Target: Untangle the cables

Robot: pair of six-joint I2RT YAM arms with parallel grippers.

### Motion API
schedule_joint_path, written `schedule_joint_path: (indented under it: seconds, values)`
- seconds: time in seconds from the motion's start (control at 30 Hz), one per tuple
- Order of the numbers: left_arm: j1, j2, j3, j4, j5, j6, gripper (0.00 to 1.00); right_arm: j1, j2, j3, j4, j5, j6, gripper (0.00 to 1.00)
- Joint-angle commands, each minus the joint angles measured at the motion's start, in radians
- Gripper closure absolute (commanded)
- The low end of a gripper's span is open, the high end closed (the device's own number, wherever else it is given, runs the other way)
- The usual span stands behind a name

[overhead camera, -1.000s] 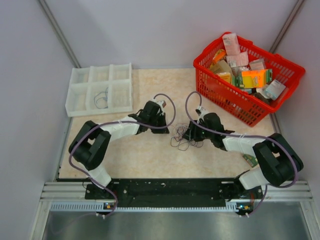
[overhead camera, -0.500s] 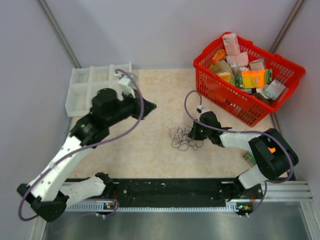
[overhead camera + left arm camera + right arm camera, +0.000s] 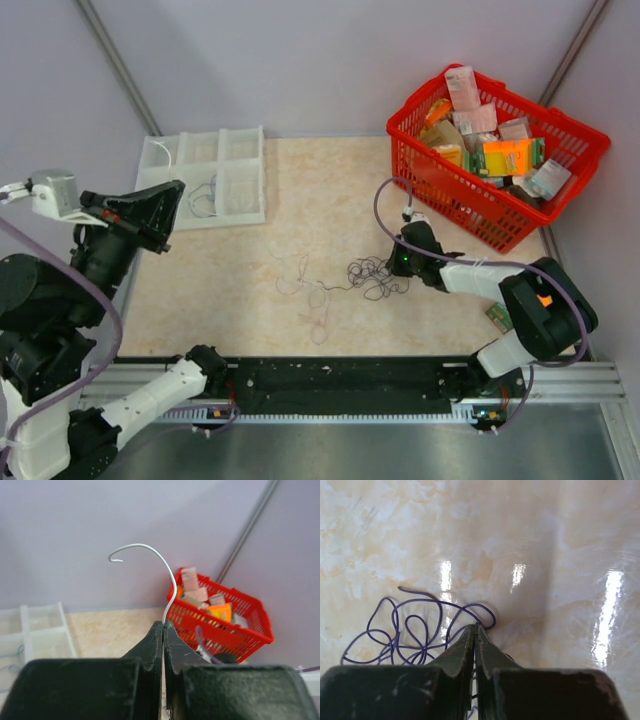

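**Cables and surroundings, three views.** The cables (image 3: 372, 278) lie as a small dark knot on the table (image 3: 230, 300), right of centre. A loose thin strand (image 3: 318, 300) trails from the knot toward the left.

The right gripper (image 3: 474, 626) sits low at the knot's right edge with its jaws pressed together. A purple cable (image 3: 417, 630) runs in between their tips, and its loops spread flat to the left on the surface.

The left gripper (image 3: 163, 624) is raised high above the table's left side. Its jaws are closed on a pale cable (image 3: 173, 587), which stands up from the tips and hooks over to the left. This cable's lower end is hidden behind the fingers.

A white compartment tray (image 3: 242, 145) sits at the far left and holds one thin bluish wire (image 3: 203, 197). The raised left arm covers the tray's near corner.

A red basket (image 3: 460, 200) of packets stands at the far right. A small green-edged item (image 3: 497, 318) by the right arm is mostly covered.

The tabletop is glossy beige marble pattern, enclosed by pale lilac-grey walls (image 3: 300, 60). A metal rail (image 3: 350, 380) runs along the near edge.
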Motion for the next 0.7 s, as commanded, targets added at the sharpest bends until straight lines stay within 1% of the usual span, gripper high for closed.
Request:
schedule_joint_path:
  seconds: [0.0,0.13,0.17,0.2,0.23,0.27,0.3,0.37,0.4,0.5,0.53,0.67]
  values:
    - [-0.001,0.039,-0.033,-0.115,-0.171,0.024,1.00,-0.017,-0.027,0.023,-0.071,0.103,0.011,1.00]
    - [-0.001,0.059,-0.018,-0.162,-0.236,0.004,1.00,-0.025,-0.036,0.023,-0.078,0.119,0.007,1.00]
    - [-0.001,0.053,-0.024,-0.155,-0.233,-0.001,1.00,-0.025,-0.036,0.028,-0.078,0.101,-0.012,1.00]
    - [-0.002,0.048,-0.036,-0.141,-0.216,-0.005,1.00,-0.025,-0.044,0.029,-0.059,0.040,-0.051,0.96]
    - [-0.002,0.042,-0.053,-0.124,-0.198,-0.011,1.00,-0.020,-0.059,0.019,-0.022,-0.019,-0.081,0.90]
    - [-0.002,0.042,-0.064,-0.110,-0.173,-0.023,1.00,-0.008,-0.087,-0.002,0.026,-0.078,-0.108,0.80]
    - [-0.002,0.043,-0.078,-0.101,-0.150,-0.036,1.00,0.010,-0.116,-0.024,0.064,-0.105,-0.130,0.63]
    - [-0.001,0.060,-0.092,-0.089,-0.109,-0.059,1.00,0.059,-0.199,-0.059,0.121,-0.127,-0.188,0.44]
    - [-0.001,0.068,-0.096,-0.081,-0.083,-0.068,1.00,0.084,-0.225,-0.066,0.139,-0.133,-0.217,0.38]
    - [-0.001,0.091,-0.078,-0.066,-0.021,-0.076,1.00,0.164,-0.306,-0.049,0.137,-0.165,-0.300,0.24]
    - [-0.001,0.097,-0.064,-0.063,-0.012,-0.079,1.00,0.184,-0.320,-0.037,0.136,-0.212,-0.332,0.19]
    - [-0.001,0.111,-0.024,-0.053,0.017,-0.073,1.00,0.225,-0.291,0.020,0.165,-0.437,-0.371,0.16]
